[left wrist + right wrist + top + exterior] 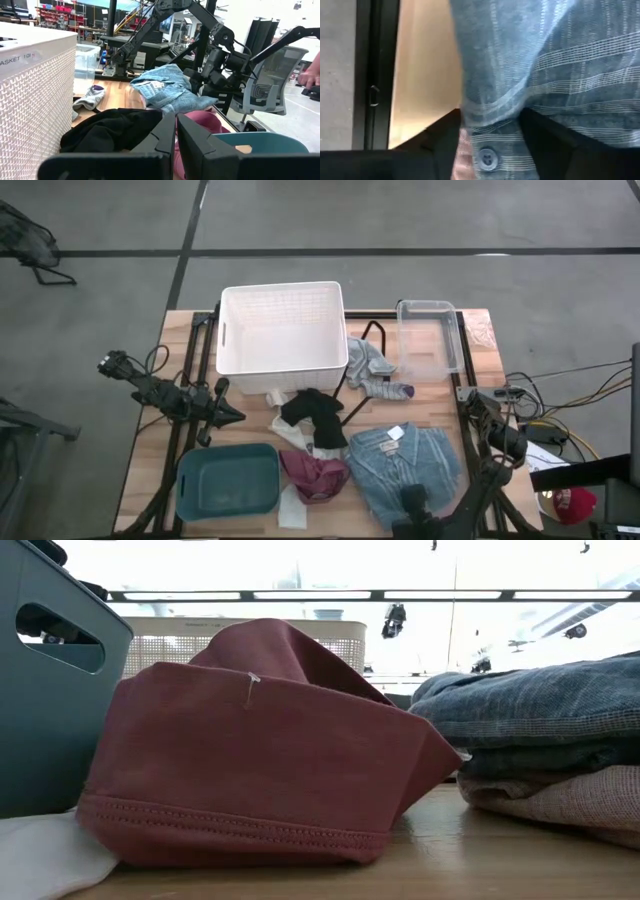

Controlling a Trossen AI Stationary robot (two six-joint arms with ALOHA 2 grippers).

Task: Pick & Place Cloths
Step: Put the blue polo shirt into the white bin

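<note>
A blue-grey collared shirt [410,465] lies folded near the table's front right, on top of a pink checked shirt [570,802]. My right gripper [412,502] points down at the blue shirt's near edge, closing on a fold of it [490,115]. A maroon piece [315,473], a black piece [315,415] and a small grey piece [375,370] lie crumpled on the wood. A cream strip [292,507] lies by the teal bin. My left gripper [232,416] hovers shut and level at the table's left, touching nothing. My right gripper has a raised fold of the blue-grey shirt's buttoned edge [487,150] between its two fingers [445,135], one on each side. It comes from above, pointing steeply down. The rest of the shirt lies on the pile.
A white basket [282,330] stands at the far middle, a clear bin [430,340] at the far right and a teal bin [228,480] at the near left. A black wire hanger [362,355] lies between basket and clear bin.
</note>
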